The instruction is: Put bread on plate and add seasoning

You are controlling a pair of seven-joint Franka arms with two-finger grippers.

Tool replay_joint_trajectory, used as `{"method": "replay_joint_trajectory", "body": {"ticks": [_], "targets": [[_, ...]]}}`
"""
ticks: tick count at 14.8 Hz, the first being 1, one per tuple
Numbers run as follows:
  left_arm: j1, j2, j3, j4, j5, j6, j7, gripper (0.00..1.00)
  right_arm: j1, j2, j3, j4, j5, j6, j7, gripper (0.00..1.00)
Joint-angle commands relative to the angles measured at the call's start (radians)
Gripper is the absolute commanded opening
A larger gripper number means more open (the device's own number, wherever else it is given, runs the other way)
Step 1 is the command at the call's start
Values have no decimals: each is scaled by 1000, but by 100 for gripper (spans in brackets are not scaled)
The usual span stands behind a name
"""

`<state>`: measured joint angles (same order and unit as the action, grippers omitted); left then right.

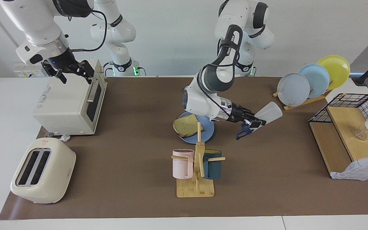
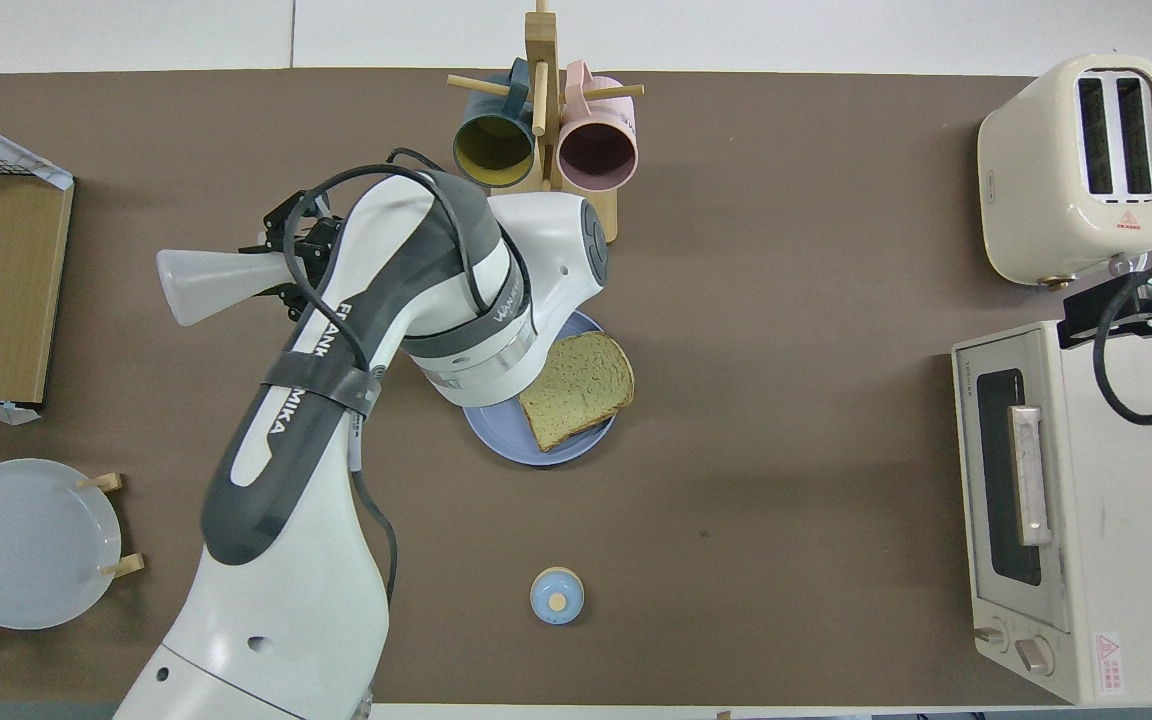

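1. The square tan-green slice of bread with a brown crust already lies on the round medium-blue plate, so the seasoning step is in hand.
2. The left gripper is clenched on the neck of the translucent whitish seasoning bottle, held in the air over bare brown mat, off the plate toward the left arm's end.
3. The bottle's long axis lies nearly level; its dark navy cap appears to hang by the gripper, base pointing away from the plate.
4. Next, the bottle likely needs righting and setting down.
5. The right gripper waits spread open over the cream toaster oven.
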<state>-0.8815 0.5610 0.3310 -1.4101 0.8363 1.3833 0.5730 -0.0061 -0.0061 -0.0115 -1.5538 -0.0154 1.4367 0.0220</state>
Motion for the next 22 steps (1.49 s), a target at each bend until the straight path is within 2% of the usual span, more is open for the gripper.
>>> {"method": "replay_joint_trajectory", "body": {"ticks": [1,4,8,13,19,22], "targets": [[24,-119,-7,-61,-39,40,-5,0,-8,-12,1,-19,20,8,-11,100],[56,-252,-7,-99,-78,66,1,0,-8,-12,1,-19,20,8,-11,100],[94,-348,-6,-93,-175,79,-12,0,-8,-12,1,-19,20,8,-11,100],[203,-486,-6,-98,-380,161,-67,0,-8,-12,1,-19,20,8,-11,100],[220,-526,-6,-113,-514,287,-341,0,-8,-12,1,-19,20,8,-11,100],[222,-559,-6,-192,-539,419,-476,0,-8,-12,1,-19,20,8,-11,100]]}}
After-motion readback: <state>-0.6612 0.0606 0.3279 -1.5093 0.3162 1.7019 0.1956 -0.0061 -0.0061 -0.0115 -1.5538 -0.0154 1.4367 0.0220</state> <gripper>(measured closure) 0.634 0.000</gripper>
